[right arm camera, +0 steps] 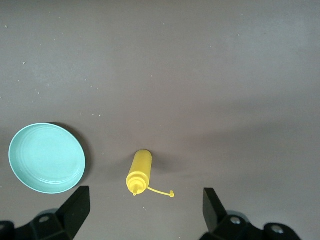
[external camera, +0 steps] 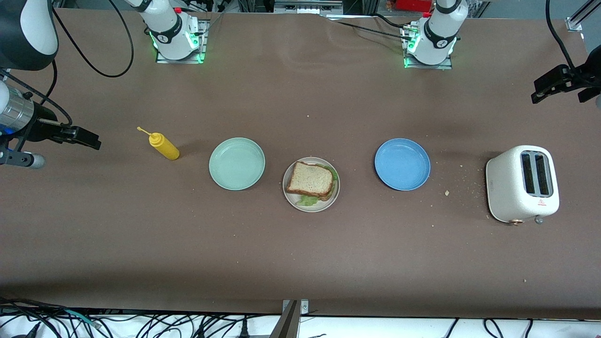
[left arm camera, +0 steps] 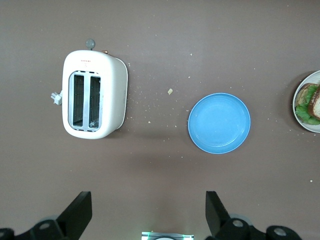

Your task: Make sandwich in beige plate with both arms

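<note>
The sandwich [external camera: 311,180], a tan bread slice on top with green lettuce showing under it, lies on the beige plate [external camera: 293,201] in the middle of the table. Its edge also shows in the left wrist view [left arm camera: 310,102]. My left gripper [external camera: 561,87] is open and empty, held high over the left arm's end of the table, near the toaster; its jaws stand wide apart in the left wrist view [left arm camera: 148,215]. My right gripper [external camera: 82,137] is open and empty, held high over the right arm's end, above the mustard bottle [right arm camera: 140,172].
A mint green plate [external camera: 236,163] and a blue plate [external camera: 402,164] flank the beige plate, both empty. A yellow mustard bottle [external camera: 163,146] lies toward the right arm's end. A white toaster [external camera: 522,183] stands toward the left arm's end, with crumbs [external camera: 446,192] beside it.
</note>
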`<action>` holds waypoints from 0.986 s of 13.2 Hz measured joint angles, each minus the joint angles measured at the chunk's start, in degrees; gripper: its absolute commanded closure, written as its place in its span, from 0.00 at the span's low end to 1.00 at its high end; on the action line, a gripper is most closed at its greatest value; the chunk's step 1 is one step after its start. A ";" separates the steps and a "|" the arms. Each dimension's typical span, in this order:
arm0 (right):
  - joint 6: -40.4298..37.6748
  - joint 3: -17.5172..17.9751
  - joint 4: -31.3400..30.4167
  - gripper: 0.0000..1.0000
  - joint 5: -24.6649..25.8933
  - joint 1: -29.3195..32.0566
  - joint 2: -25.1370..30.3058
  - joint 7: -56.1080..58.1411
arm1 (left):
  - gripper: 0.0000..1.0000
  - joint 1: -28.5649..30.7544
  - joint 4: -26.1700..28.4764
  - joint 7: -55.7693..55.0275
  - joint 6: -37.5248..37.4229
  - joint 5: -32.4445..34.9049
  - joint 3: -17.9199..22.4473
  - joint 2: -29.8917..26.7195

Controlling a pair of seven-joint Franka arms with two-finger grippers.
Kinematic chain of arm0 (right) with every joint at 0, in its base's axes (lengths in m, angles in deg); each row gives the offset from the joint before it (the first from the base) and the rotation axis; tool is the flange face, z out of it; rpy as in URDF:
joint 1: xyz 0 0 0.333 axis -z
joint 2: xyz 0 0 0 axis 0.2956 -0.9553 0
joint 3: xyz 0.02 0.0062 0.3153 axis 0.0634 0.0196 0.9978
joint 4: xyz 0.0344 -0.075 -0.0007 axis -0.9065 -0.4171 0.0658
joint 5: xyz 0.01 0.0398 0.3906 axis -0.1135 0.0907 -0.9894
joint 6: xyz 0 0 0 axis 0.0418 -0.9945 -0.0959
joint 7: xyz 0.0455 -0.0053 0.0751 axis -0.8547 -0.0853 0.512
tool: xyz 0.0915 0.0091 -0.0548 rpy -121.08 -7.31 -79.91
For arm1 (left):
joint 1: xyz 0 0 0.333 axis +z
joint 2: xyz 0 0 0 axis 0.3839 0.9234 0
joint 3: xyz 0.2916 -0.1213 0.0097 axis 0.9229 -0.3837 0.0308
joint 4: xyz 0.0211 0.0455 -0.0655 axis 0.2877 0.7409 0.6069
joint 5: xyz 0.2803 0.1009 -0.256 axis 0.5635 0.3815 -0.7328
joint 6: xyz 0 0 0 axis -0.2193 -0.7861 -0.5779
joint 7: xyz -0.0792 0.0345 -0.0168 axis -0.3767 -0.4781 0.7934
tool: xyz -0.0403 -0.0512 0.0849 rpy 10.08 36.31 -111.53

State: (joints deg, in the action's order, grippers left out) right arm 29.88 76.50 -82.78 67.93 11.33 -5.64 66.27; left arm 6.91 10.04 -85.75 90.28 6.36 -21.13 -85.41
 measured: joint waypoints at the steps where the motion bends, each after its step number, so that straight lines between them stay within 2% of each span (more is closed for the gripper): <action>1: 0.00 0.00 0.00 0.00 0.00 0.00 0.00 0.00 | 0.00 0.00 0.03 0.00 0.07 0.00 -0.05 0.00; 13: 0.00 -0.02 0.01 0.00 0.00 0.19 0.00 0.00 | 0.00 0.01 0.21 0.00 1.18 0.01 -0.26 0.01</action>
State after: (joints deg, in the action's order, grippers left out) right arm 29.88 76.49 -82.77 67.93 11.52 -5.64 66.27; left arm 6.91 10.25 -85.75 91.46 6.37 -21.39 -85.40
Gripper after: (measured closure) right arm 0.000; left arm 0.000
